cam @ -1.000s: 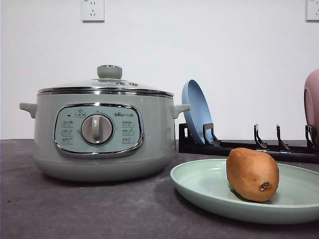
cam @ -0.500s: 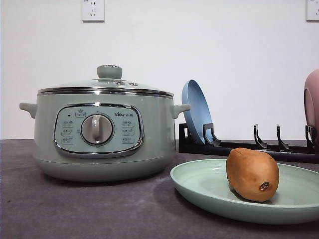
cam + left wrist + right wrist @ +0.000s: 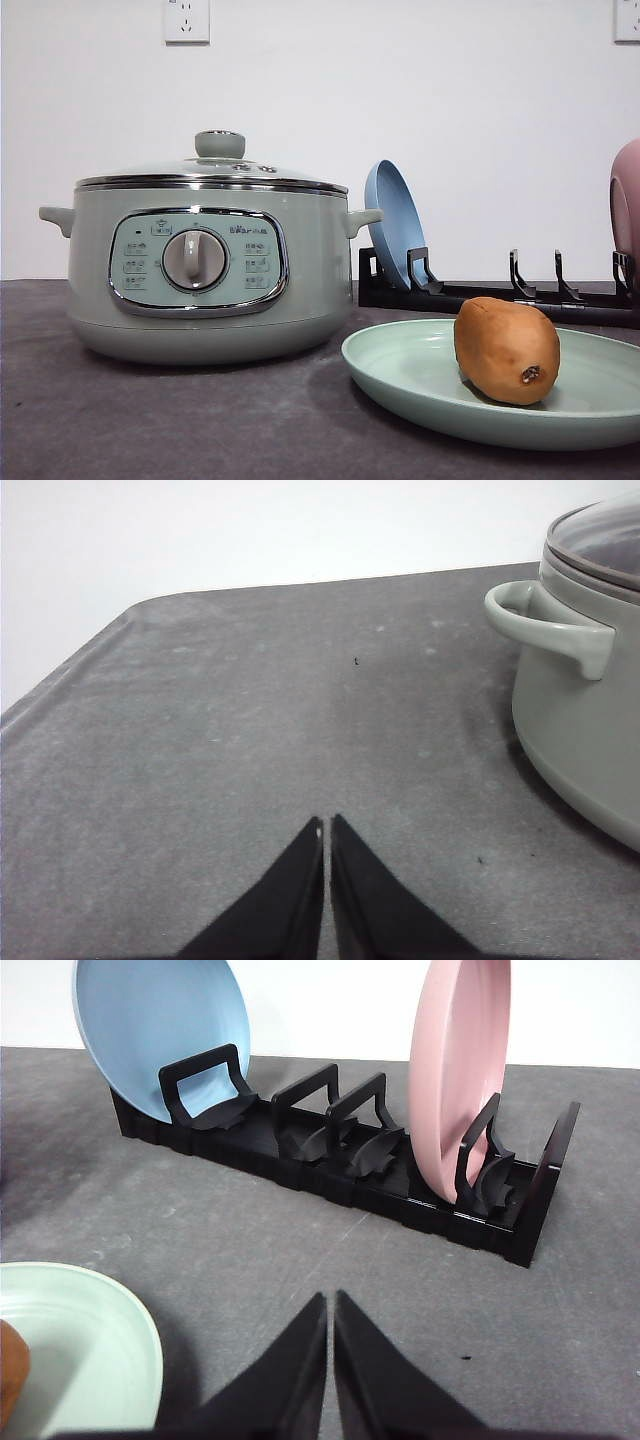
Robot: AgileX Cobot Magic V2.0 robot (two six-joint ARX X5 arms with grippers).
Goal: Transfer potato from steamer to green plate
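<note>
The brown-orange potato (image 3: 506, 349) lies on the pale green plate (image 3: 420, 375) at the front right of the table, its dark spot facing me. To the left stands the sage-green steamer (image 3: 205, 260) with its glass lid on. In the left wrist view my left gripper (image 3: 327, 825) is shut over bare grey table, the steamer's side handle (image 3: 553, 630) off to one side. My right gripper (image 3: 331, 1300) is shut with nothing in it, above the table between the green plate's rim (image 3: 130, 1325) and the rack; a sliver of potato (image 3: 10, 1375) shows at the frame's edge.
A black dish rack (image 3: 500, 292) stands behind the green plate, holding an upright blue plate (image 3: 393, 222) and a pink plate (image 3: 627, 200). In the right wrist view the rack (image 3: 350, 1155) shows the blue plate (image 3: 160, 1030) and pink plate (image 3: 458, 1060) with vacant slots between them.
</note>
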